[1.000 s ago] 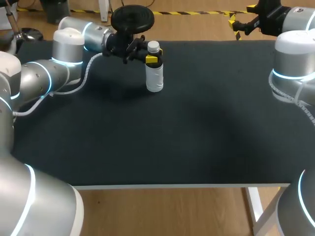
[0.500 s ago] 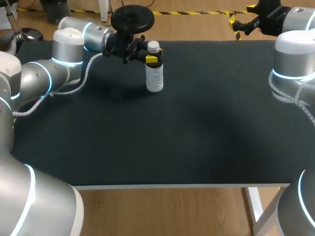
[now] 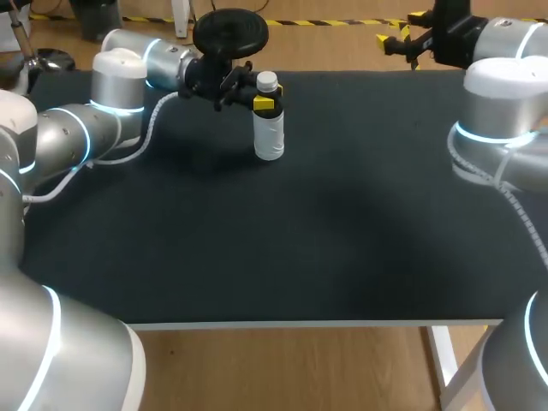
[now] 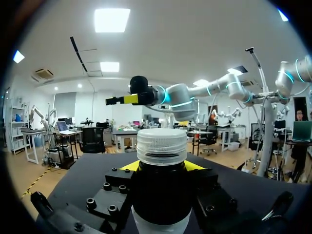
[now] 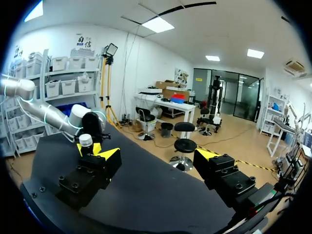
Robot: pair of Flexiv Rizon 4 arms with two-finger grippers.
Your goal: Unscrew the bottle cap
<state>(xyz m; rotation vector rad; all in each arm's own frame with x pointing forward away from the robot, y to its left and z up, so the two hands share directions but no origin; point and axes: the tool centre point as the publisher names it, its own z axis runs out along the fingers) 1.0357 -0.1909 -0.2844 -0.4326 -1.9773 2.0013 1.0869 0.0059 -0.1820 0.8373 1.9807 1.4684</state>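
Moved: right gripper was shifted leftward, beyond the far edge of the table; bottle unmoved.
left gripper: clamped on bottle neck, just under cap.
bottle: upright, far side of table, left of centre.
right gripper: fingers spread wide, nothing held.

Bottle upright on table, rear-left — left end effector clamping neck.

worktop: black matte top, spans the head view from 9 to 3 o'clock | front edge: thin white strip, 6 o'clock | leg: white, 5 o'clock
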